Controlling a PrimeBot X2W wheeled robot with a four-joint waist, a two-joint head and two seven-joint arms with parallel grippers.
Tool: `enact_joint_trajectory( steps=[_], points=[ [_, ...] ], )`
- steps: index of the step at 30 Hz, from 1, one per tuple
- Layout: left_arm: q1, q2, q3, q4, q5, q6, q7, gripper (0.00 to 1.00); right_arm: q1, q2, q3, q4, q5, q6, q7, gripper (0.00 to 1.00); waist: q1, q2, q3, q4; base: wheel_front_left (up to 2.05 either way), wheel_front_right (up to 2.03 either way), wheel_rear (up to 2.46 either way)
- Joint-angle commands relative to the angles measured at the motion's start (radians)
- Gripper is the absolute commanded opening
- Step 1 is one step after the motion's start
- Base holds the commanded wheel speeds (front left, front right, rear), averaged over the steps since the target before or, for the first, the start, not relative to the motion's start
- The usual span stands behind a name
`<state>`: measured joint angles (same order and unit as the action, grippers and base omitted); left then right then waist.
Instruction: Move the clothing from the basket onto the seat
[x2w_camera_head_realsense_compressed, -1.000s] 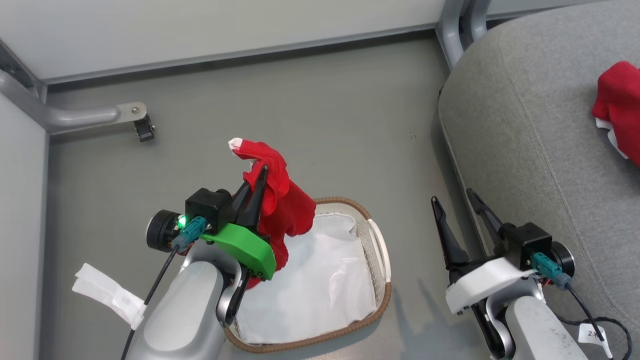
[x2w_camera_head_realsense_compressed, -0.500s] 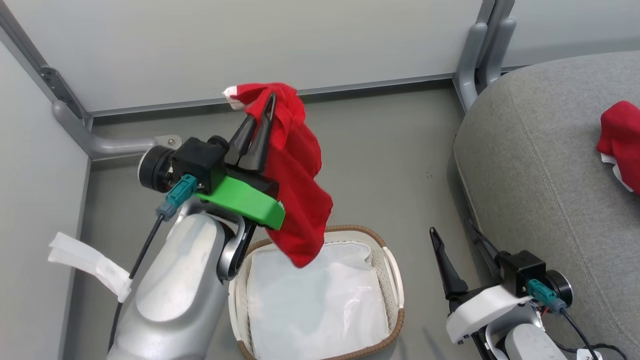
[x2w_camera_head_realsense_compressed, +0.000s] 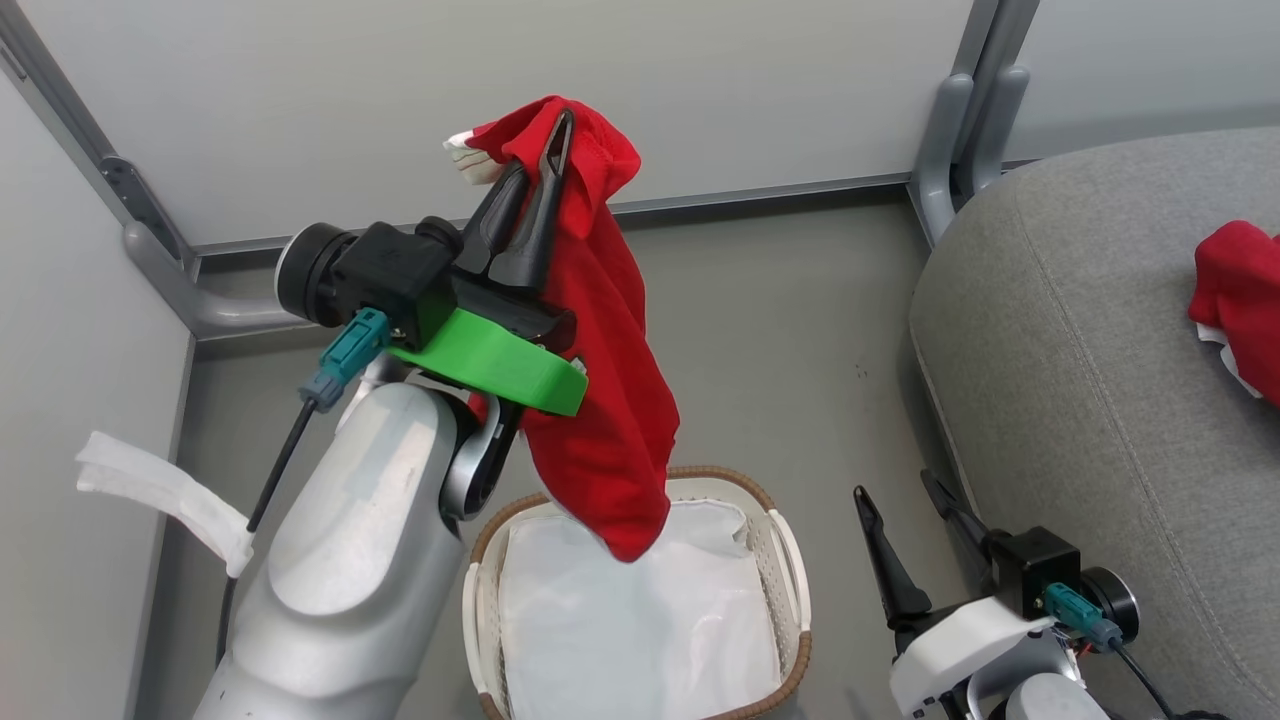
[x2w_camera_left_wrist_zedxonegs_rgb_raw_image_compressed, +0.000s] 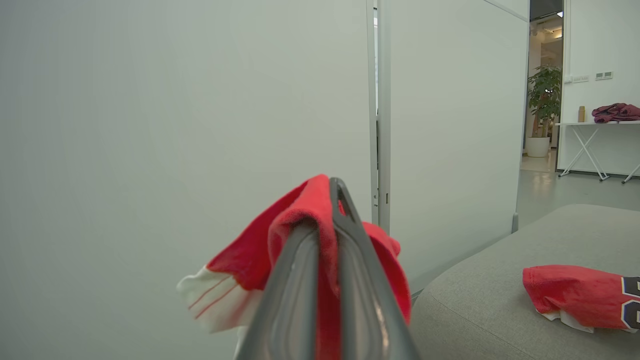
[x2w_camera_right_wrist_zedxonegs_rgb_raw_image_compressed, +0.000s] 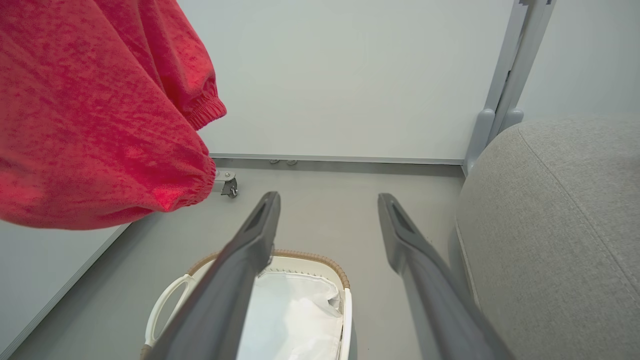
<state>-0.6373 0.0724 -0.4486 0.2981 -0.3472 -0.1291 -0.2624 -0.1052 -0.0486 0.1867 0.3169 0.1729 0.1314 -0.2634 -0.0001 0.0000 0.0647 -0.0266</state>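
Observation:
My left gripper (x2w_camera_head_realsense_compressed: 550, 150) is shut on a red garment (x2w_camera_head_realsense_compressed: 610, 400) and holds it high above the basket (x2w_camera_head_realsense_compressed: 790, 560); the cloth hangs clear of the rim. In the left wrist view the closed gripper (x2w_camera_left_wrist_zedxonegs_rgb_raw_image_compressed: 327, 200) pinches the red cloth (x2w_camera_left_wrist_zedxonegs_rgb_raw_image_compressed: 250, 255), which shows a white striped cuff. The garment (x2w_camera_right_wrist_zedxonegs_rgb_raw_image_compressed: 90, 110) also hangs at the upper left of the right wrist view. A red jersey (x2w_camera_head_realsense_compressed: 1235, 300) with dark numerals (x2w_camera_left_wrist_zedxonegs_rgb_raw_image_compressed: 575, 295) lies on the grey seat (x2w_camera_head_realsense_compressed: 1080, 380). My right gripper (x2w_camera_head_realsense_compressed: 905, 495) stands open between basket and seat, with nothing between its fingers (x2w_camera_right_wrist_zedxonegs_rgb_raw_image_compressed: 260, 225).
The basket (x2w_camera_right_wrist_zedxonegs_rgb_raw_image_compressed: 345, 295) holds a white liner (x2w_camera_head_realsense_compressed: 640, 620). White partition walls (x2w_camera_head_realsense_compressed: 400, 90) with grey metal posts (x2w_camera_head_realsense_compressed: 960, 100) close the back and left. A white strip of tape (x2w_camera_head_realsense_compressed: 160, 490) hangs off my left forearm. Grey floor (x2w_camera_head_realsense_compressed: 800, 320) lies between basket and seat.
My left gripper has lifted the red garment out of the basket and up to the height of the wall. The head camera has tilted up. The right gripper stays open in place.

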Motion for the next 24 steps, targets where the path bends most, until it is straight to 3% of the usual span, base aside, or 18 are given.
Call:
enact_joint_trajectory(
  steps=[1, 11, 24],
  points=[
    [-0.016, -0.005, 0.001, -0.003, 0.000, -0.002, -0.003, 0.00, 0.018, -0.005, 0.002, 0.003, -0.008, -0.001, -0.002, 1.00, 0.0001, 0.0000, -0.001, 0.002, 0.00, 0.00, 0.00],
    [0.019, -0.010, -0.021, -0.014, -0.020, -0.002, -0.003, 0.00, -0.038, -0.004, 0.094, -0.055, 0.028, -0.001, -0.002, 1.00, 0.0001, 0.0000, 0.010, 0.025, 0.00, 0.00, 0.00],
    [0.027, -0.017, -0.043, 0.002, -0.035, -0.002, -0.003, 0.00, -0.271, -0.005, 0.266, -0.132, 0.045, -0.001, -0.002, 1.00, 0.0001, 0.0000, 0.033, 0.040, 0.00, 0.00, 0.00]
  ],
)
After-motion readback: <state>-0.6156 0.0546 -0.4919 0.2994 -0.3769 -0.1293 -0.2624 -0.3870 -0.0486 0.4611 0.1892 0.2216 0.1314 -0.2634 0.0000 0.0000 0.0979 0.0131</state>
